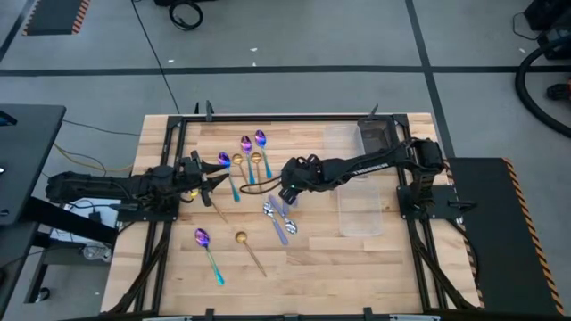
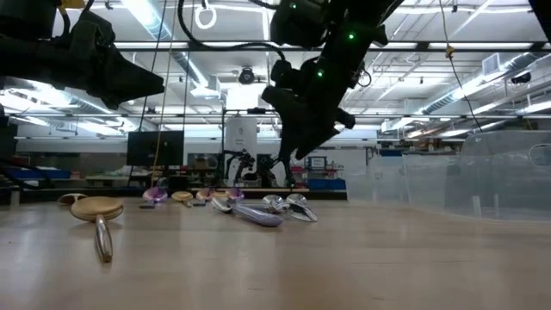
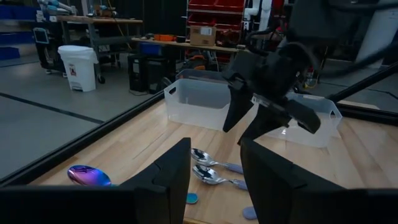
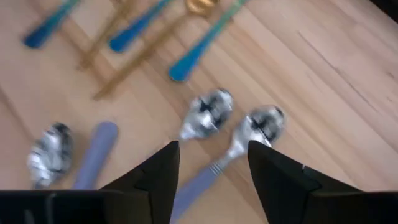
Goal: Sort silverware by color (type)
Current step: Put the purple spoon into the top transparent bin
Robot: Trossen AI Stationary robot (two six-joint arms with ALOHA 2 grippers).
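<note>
The right tool (image 1: 285, 193) hangs near the middle of the wooden surface (image 1: 375, 267), just above a small cluster of silver spoons (image 1: 278, 218). In its own wrist view its fingers (image 4: 152, 177) stand wide apart with nothing between them, and two shiny bowls (image 4: 208, 112) lie on the wood just past the tips, a third off to one side. The low view shows it raised clear of the spoons, not touching them.

The left tool (image 1: 207, 181) sits toward the left edge of the surface, its fingers (image 3: 171, 177) parted; from these views it cannot be told for certain whether it carries anything, though a gold shape shows right beside it in the high view.

Farther out, a row of purple-blue and gold spoons (image 1: 247, 153) lies toward the far side of the surface, mixed together with handles fanning toward the middle. One purple-blue spoon (image 1: 207, 250) and one gold spoon (image 1: 248, 250) lie apart near the front edge. Clear plastic containers (image 1: 368, 178) stand to the right.

The step in hand looks like building the silver group, with the right tool open over it as if just parted from a spoon. The mixed far row is not yet sorted; the next move likely calls for a low, narrow pinch on one slim handle without nudging its neighbours.
</note>
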